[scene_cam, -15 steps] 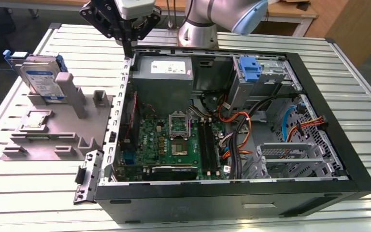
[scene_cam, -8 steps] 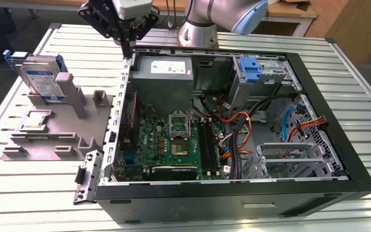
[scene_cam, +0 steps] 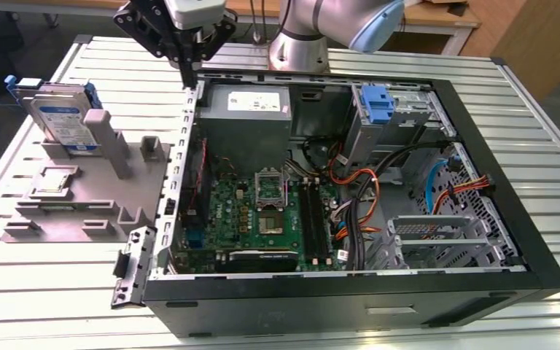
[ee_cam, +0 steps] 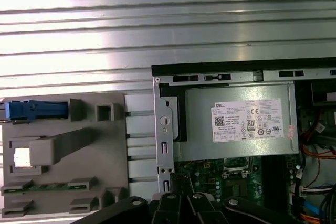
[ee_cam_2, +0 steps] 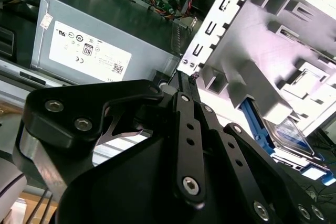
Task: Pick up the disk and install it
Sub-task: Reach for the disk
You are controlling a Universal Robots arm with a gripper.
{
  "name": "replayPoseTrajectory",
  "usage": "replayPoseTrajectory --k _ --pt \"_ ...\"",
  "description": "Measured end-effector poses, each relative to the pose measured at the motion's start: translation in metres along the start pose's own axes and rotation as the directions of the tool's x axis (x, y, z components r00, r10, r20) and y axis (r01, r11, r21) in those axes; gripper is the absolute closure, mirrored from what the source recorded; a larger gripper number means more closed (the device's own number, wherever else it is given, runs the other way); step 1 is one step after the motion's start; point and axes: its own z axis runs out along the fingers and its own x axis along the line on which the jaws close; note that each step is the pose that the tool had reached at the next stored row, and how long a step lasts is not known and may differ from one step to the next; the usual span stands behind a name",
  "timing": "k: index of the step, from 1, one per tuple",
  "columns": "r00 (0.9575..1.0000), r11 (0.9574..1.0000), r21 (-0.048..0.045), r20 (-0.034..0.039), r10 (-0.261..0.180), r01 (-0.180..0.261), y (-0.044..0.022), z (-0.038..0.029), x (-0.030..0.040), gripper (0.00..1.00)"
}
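Observation:
The disk (scene_cam: 61, 117) is a silver drive with a white-and-blue label in a blue carrier. It stands upright in a slot at the back of the grey fixture (scene_cam: 85, 211), at the exterior view's left. In the first wrist view the disk (ee_cam: 34, 110) is a blue edge-on strip; in the second wrist view the disk (ee_cam_2: 291, 132) lies behind the fixture's grey blocks. My gripper (scene_cam: 190, 73) hangs above the back left corner of the open computer case (scene_cam: 513, 240), to the right of the disk and apart from it. Its fingers (ee_cam_2: 185, 95) are shut, with nothing between them.
A small square silver chip (scene_cam: 55, 181) sits on the fixture in front of the disk. Inside the case are the grey power supply (scene_cam: 251, 109), the green motherboard (scene_cam: 260, 211), another blue carrier (scene_cam: 378, 102) in the drive bay, and orange and black cables (scene_cam: 445, 189).

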Motion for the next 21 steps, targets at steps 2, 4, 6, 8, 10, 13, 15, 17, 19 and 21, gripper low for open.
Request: replayPoseTrajectory --k 2,4,6,8,10,13,15,17,19,21 --pt "1.0 1.0 0.0 0.0 0.0 0.0 -0.0001 0.0001 0.0009 0.9" --pt "1.0 1.0 -0.0001 0.0 0.0 0.0 -0.0001 0.0001 0.0018 0.9" --pt "1.0 1.0 0.0 -0.0001 0.0 0.0 -0.0002 0.0001 0.0026 0.9" --pt "1.0 1.0 -0.0001 0.0 0.0 0.0 -0.0003 0.0002 0.0035 0.9" --pt "1.0 1.0 0.0 0.0 0.0 0.0 -0.0004 0.0003 0.0045 0.9" --pt "1.0 1.0 0.0 -0.0001 0.0 0.0 -0.0005 0.0004 0.006 0.9" --pt "1.0 1.0 -0.0001 0.0 0.0 0.0 -0.0006 0.0005 0.0071 0.9" --pt "1.0 1.0 0.0 0.0 0.0 0.0 -0.0006 0.0005 0.0081 0.9" --pt "1.0 1.0 -0.0001 0.0 0.0 0.0 -0.0007 0.0006 0.0091 0.9" --pt "1.0 1.0 0.0 -0.0001 0.0 0.0 -0.0008 0.0007 0.0102 0.9"
